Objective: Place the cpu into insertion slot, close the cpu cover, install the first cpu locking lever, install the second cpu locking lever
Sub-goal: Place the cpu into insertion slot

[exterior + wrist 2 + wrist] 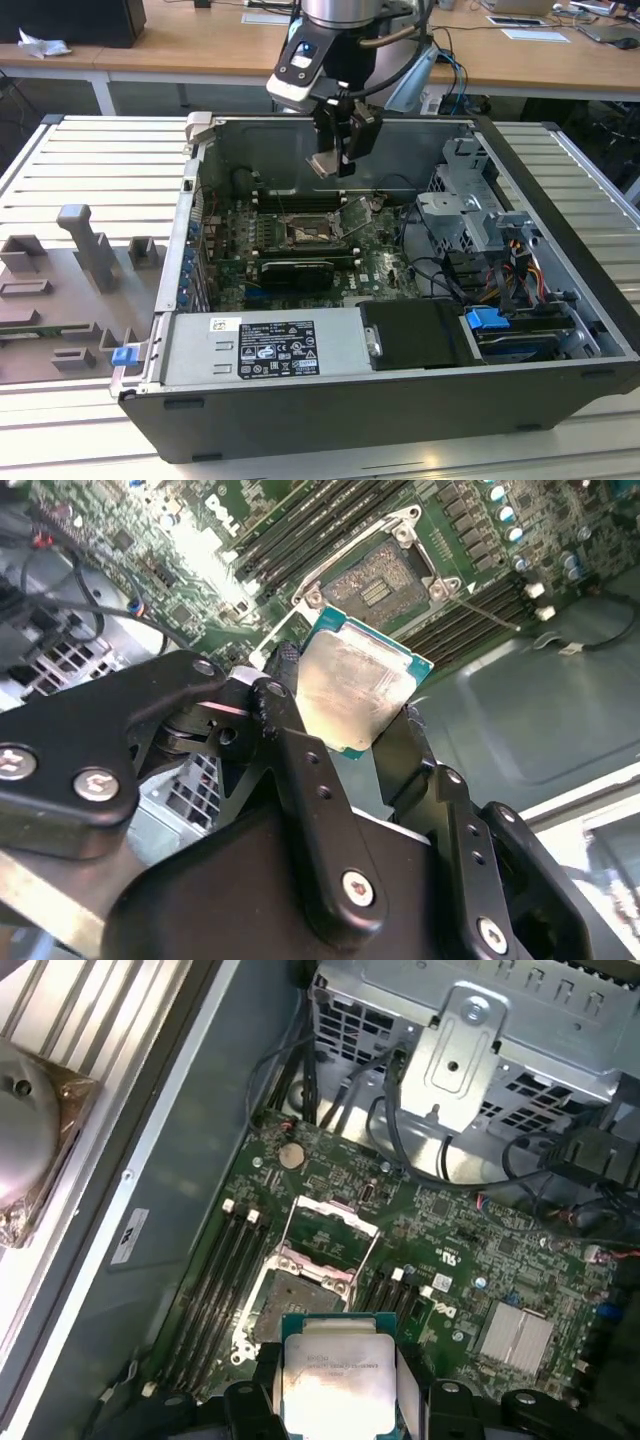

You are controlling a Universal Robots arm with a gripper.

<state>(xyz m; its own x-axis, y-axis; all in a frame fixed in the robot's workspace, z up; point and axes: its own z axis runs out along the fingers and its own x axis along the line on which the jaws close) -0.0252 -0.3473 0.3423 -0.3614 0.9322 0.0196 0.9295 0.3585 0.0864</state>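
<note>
In the exterior view, the gripper [335, 165] is hanging inside the open computer case [350, 425], holding the cpu [325, 163] well above the insertion slot [305, 232]. In the second wrist view, the fingers [290, 695] are pinching opposite edges of the square cpu [355, 695], its silvery top facing the camera and one edge facing the slot [385, 580]. In the first wrist view, the cpu cover [330, 1235] is standing open beside the bare slot [290, 1305].

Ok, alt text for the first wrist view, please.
The gripper holds the cpu by two opposite edges above the green motherboard, close to the insertion slot, whose cpu cover stands open. Memory slots flank it; a metal drive cage stands beside the board.
</note>
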